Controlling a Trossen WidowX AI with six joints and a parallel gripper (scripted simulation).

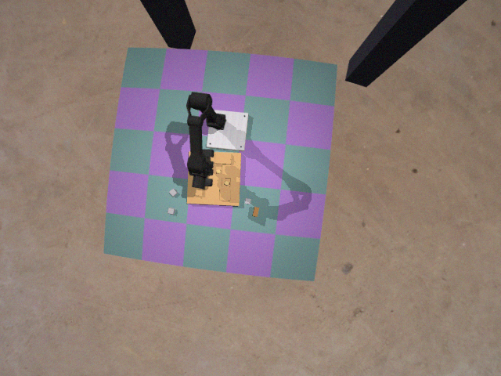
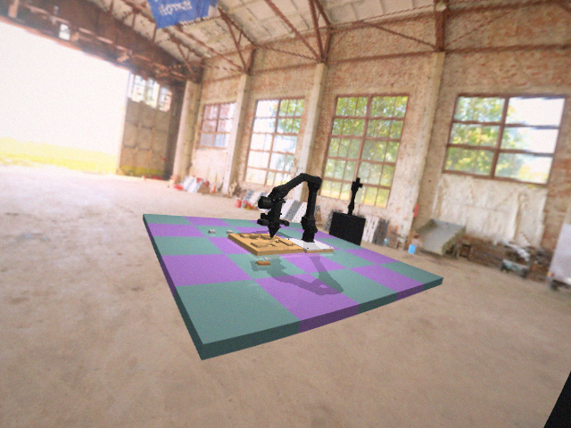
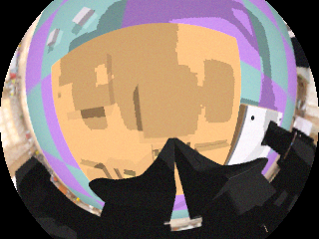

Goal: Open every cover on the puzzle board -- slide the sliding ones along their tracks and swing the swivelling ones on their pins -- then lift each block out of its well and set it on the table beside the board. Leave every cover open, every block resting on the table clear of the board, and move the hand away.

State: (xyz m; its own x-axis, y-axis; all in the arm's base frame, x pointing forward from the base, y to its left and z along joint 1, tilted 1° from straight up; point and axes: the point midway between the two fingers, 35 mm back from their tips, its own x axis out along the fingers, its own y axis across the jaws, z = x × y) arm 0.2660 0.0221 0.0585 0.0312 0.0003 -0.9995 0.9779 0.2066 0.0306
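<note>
The tan puzzle board (image 1: pixel 214 202) (image 2: pixel 277 251) (image 3: pixel 211 45) lies on the table. My gripper (image 2: pixel 273 235) (image 3: pixel 171 141) is shut and empty, pointing down just above the board; in the top view the arm hides its fingertips. A dark recess (image 3: pixel 93 113) shows in the board in the wrist view. A cover (image 1: pixel 225 195) lies toward the board's right side. One grey block (image 1: pixel 173 193) (image 2: pixel 229 231) (image 3: pixel 84 17) and another grey block (image 1: pixel 171 211) (image 2: pixel 211 231) (image 3: pixel 54 37) rest left of the board. A small pale block (image 1: pixel 247 200) and an orange block (image 1: pixel 255 211) (image 2: pixel 263 263) rest to its right. Shadow obscures several cover positions.
The white base plate (image 1: pixel 239 137) (image 2: pixel 325 248) (image 3: pixel 249 134) lies behind the board, with the arm rising from it. The table (image 1: pixel 165 243) (image 2: pixel 249 317) has green and purple squares. Two dark posts (image 1: pixel 178 28) (image 1: pixel 388 44) stand beyond its back edge.
</note>
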